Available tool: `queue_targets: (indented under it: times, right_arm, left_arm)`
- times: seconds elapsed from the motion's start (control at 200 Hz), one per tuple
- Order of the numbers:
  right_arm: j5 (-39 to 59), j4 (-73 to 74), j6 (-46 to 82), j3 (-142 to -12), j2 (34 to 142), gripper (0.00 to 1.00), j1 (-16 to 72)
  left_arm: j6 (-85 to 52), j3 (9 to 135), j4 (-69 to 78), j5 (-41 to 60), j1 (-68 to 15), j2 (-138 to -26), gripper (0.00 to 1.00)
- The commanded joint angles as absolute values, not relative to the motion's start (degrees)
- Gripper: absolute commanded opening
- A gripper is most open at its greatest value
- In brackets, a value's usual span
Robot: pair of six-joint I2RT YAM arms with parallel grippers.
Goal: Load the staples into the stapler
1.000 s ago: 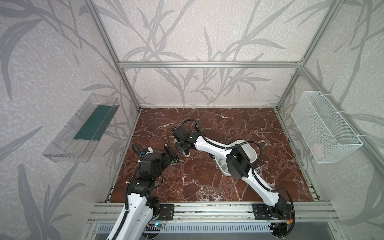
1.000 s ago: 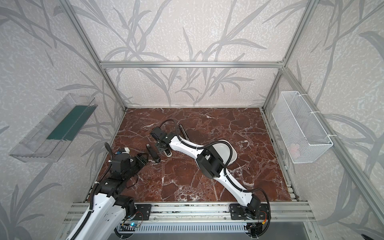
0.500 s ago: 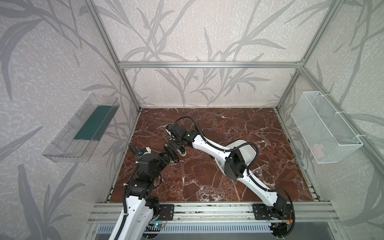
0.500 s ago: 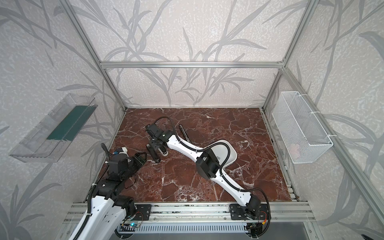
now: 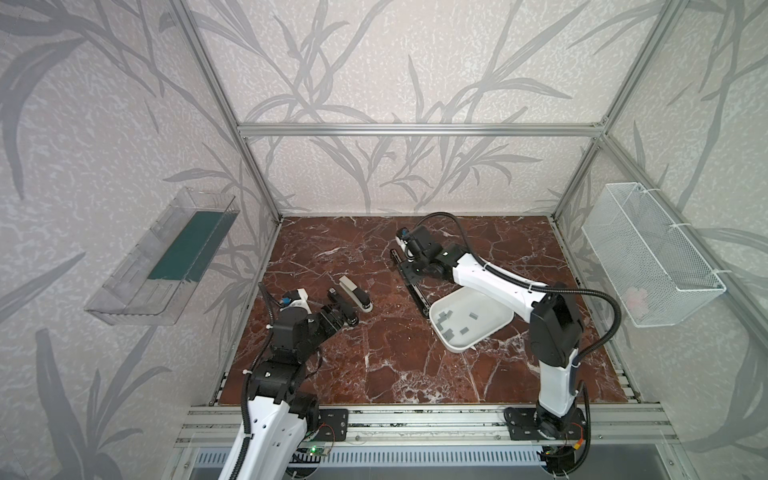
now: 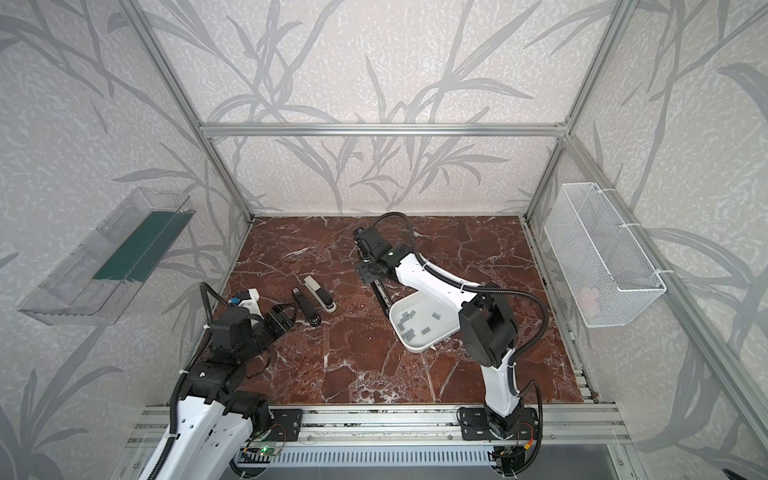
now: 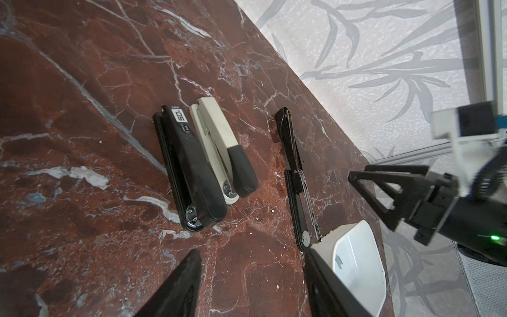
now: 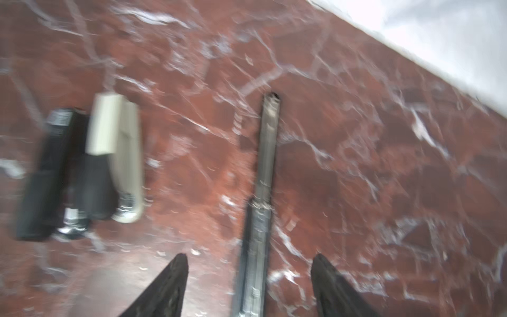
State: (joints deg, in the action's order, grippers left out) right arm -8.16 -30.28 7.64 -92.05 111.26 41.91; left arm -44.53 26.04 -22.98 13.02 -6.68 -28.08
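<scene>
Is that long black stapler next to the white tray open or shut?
Open. The long black stapler lies unfolded flat, its metal staple channel exposed.

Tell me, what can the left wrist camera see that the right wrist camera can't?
Only the left wrist view shows the white tray with a staple strip in it, and the right gripper from the side. Only the right wrist view shows that gripper's fingers apart on either side of the opened stapler. Both show the black stapler, the beige stapler, the opened one and the marble table.
</scene>
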Motion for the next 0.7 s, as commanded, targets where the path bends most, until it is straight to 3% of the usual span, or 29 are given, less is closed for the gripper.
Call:
queue_targets:
  times: [0.0, 0.485, 0.695]
  right_arm:
    - [-4.88, -29.54, 6.19, -86.85, 111.05, 0.71, 41.66]
    - [-3.59, -33.46, 5.78, -89.26, 119.36, 0.58, 41.67]
    - [-2.90, -34.50, 5.02, -91.71, 122.42, 0.44, 41.74]
  left_arm:
    - [-42.19, 27.72, -24.58, 14.20, -6.42, -27.57, 0.62]
    - [-42.97, 27.42, -25.26, 14.73, -6.44, -25.40, 0.62]
    - [-43.24, 27.33, -24.92, 14.89, -6.48, -25.40, 0.62]
